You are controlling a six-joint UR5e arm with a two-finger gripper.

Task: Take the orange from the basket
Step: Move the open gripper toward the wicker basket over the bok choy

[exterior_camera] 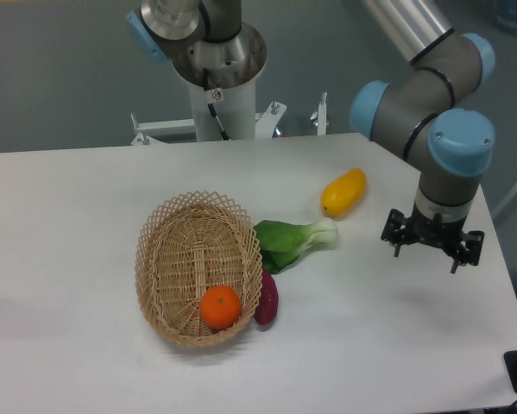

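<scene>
Silver-grey arm [413, 95] w/ light-blue joint caps, black gripper [431, 243], grey round base [211, 52] w/ black cable.
</scene>
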